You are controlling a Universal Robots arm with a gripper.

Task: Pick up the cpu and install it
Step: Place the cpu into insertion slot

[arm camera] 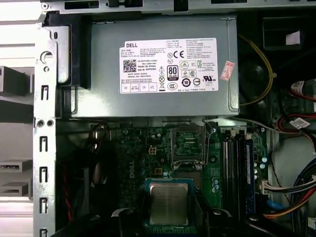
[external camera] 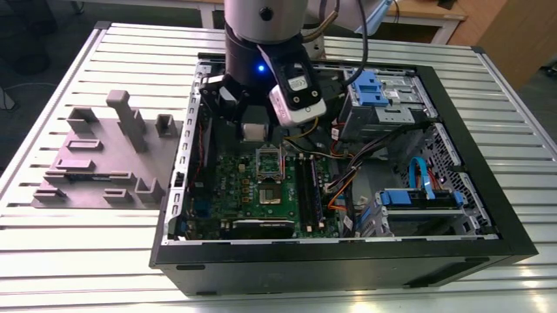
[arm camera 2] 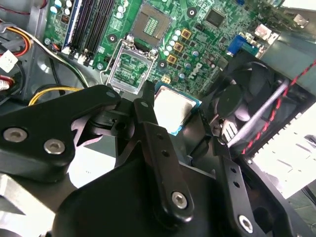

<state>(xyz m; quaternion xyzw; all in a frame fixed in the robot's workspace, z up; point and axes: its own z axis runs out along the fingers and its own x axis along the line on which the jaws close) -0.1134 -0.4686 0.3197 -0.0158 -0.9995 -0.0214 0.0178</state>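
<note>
You've got the cpu (arm camera: 169,200) clamped between the gripper (arm camera: 169,216) fingers, held above the motherboard (arm camera: 138,153). Pickup's done, seating isn't: in the exterior view the CPU socket (external camera: 271,193) (hinged frame (external camera: 270,160) flipped open) waits unfilled at six o'clock from the gripper.
</note>
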